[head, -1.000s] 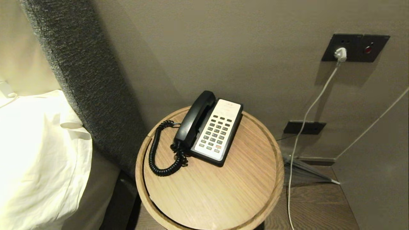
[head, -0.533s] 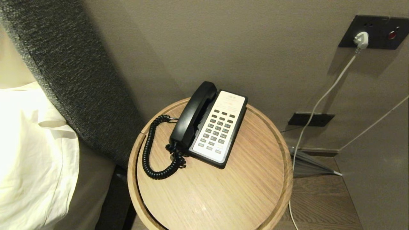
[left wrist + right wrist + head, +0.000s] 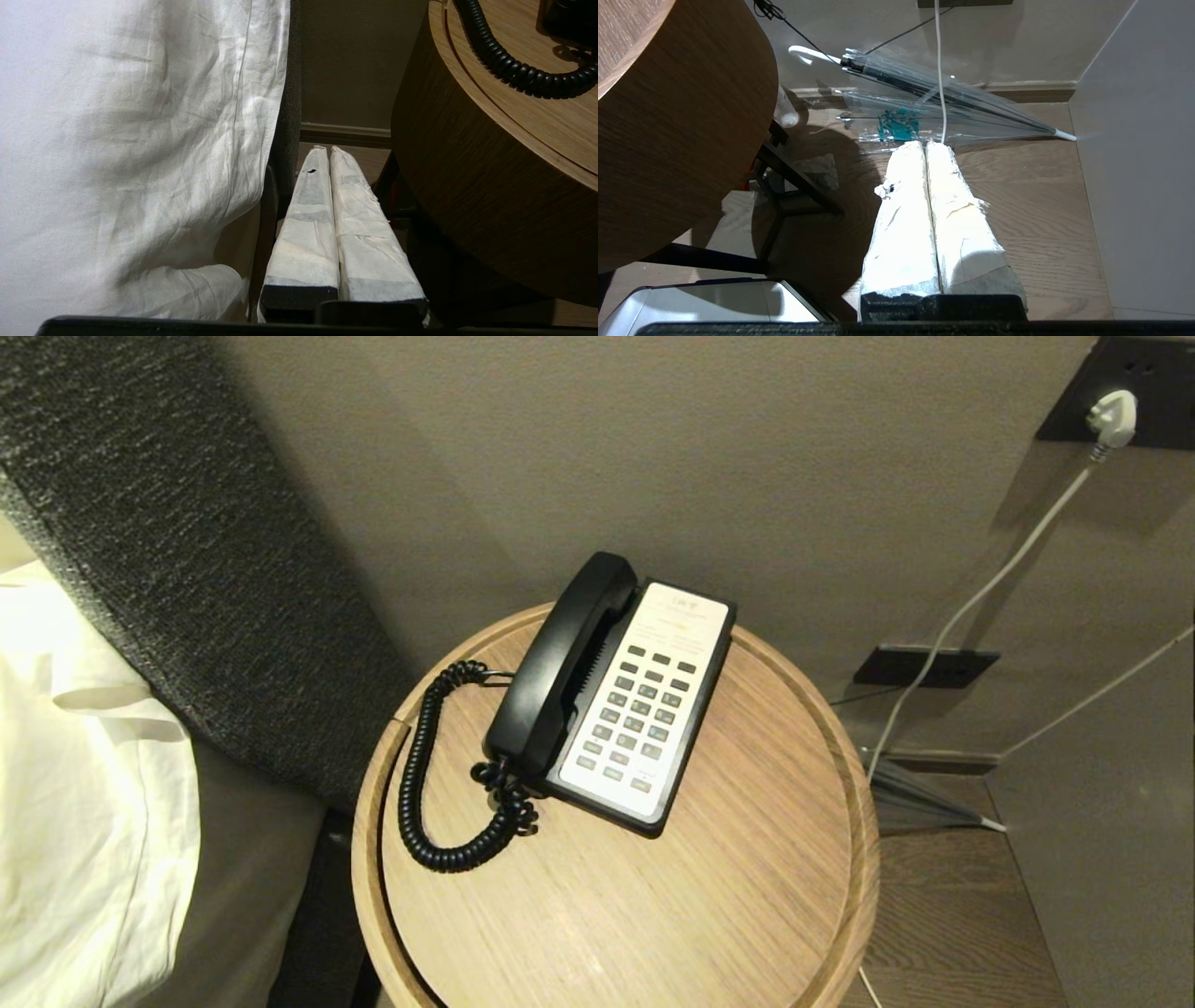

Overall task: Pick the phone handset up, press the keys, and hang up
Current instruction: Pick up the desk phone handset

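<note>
Handset (image 3: 560,663) rests on its phone (image 3: 644,709) on the table (image 3: 747,859); my left claw (image 3: 325,151) and right claw (image 3: 923,145) hang clenched, empty, below.

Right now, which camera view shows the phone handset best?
The head view: the phone handset lies whole on its cradle. The left wrist view shows only its coiled cord; the right wrist view shows none of it.

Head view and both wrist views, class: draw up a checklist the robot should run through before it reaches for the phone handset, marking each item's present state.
1. Long black plastic phone handset lies on its cradle: ok.
2. Black coiled cord lies loose on the round wooden table, beside the phone's near end: ok.
3. Grey keys uncovered: ok.
4. Left gripper shut, low between bedding and table: not ok for grasping.
5. Right gripper shut, low over the floor: not ok.
</note>
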{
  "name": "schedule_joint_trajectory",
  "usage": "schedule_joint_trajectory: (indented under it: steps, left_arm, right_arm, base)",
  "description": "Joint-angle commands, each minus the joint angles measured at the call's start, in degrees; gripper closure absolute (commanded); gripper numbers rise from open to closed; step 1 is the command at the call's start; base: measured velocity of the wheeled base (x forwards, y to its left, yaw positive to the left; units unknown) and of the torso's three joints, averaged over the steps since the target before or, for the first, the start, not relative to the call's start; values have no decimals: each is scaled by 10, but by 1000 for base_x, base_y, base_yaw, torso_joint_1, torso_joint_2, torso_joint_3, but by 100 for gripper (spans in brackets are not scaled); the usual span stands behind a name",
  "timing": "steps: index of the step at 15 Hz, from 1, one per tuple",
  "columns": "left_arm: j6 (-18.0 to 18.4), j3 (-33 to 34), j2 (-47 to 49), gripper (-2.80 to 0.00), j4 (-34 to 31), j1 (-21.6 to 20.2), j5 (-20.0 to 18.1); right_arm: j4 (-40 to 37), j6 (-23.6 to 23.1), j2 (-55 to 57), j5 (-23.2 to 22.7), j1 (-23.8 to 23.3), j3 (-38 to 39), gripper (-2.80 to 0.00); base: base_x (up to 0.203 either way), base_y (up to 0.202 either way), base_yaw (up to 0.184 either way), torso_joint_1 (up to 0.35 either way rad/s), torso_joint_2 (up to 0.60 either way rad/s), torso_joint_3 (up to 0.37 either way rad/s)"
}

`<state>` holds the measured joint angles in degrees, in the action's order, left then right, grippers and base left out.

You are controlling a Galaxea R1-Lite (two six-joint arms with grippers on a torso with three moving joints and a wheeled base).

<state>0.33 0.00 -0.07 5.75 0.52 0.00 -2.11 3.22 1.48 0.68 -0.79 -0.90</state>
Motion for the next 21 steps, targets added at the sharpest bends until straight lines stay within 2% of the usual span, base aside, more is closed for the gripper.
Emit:
schedule_joint_trajectory:
  steps: [1,5,7,10,14,16,19,21]
  left_arm:
    - [-1,23,0,0,1,0,0]
    - [22,18,0,0,-15,0,-3]
    - [21,-22,2,0,-21,0,-13]
    - [16,-213,92,0,-94,0,-75]
    - [-7,-485,408,0,-197,4,-135]
    - [-15,-605,562,0,-241,20,-151]
    - [-25,-758,751,0,-285,83,-148]
    - [-33,-833,847,0,-303,163,-102]
  right_arm:
    - [0,0,0,0,0,0,0]
    - [0,0,0,0,0,0,0]
    - [0,0,0,0,0,0,0]
    - [0,0,0,0,0,-1,0]
    - [0,0,0,0,0,0,0]
    - [0,0,0,0,0,0,0]
    - [0,0,0,0,0,0,0]
    - [0,0,0,0,0,-1,0]
  base:
    - [0,0,0,0,0,0]
    - [0,0,0,0,0,0]
    - [0,0,0,0,0,0]
    - [0,0,0,0,0,0]
    - [0,0,0,0,0,0]
    - [0,0,0,0,0,0]
    - [0,0,0,0,0,0]
    - [0,0,0,0,0,0]
